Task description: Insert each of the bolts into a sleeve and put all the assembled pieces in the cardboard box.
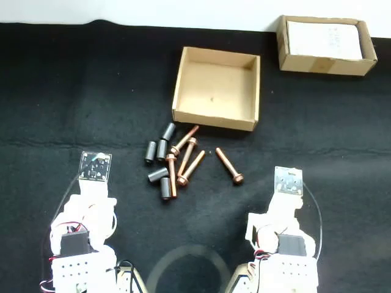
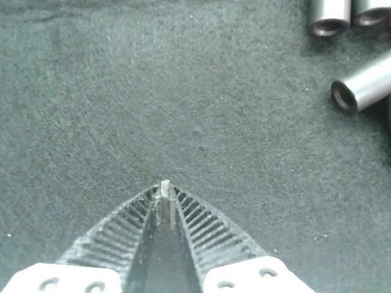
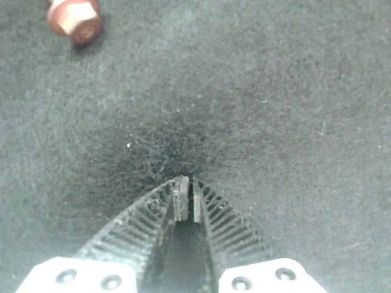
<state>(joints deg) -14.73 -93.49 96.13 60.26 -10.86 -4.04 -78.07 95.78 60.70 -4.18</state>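
Note:
Several copper bolts point(image 1: 185, 156) and several dark grey sleeves point(image 1: 157, 150) lie loose in a cluster on the black cloth, just in front of the open cardboard box point(image 1: 181, 78). One bolt point(image 1: 229, 165) lies apart, toward the right arm; its hex head point(image 3: 75, 22) shows in the right wrist view. Three sleeve ends point(image 2: 360, 89) show in the left wrist view. My left gripper point(image 2: 165, 190) is shut and holds nothing, low over bare cloth beside the sleeves. My right gripper point(image 3: 185, 184) is shut too, with nothing in it, a short way from the lone bolt. Both arms sit at the table's front.
A second cardboard box point(image 1: 325, 44) with a white sheet inside stands at the back right. The black cloth point(image 1: 73, 91) covers the table, with open room at the left and right of the parts.

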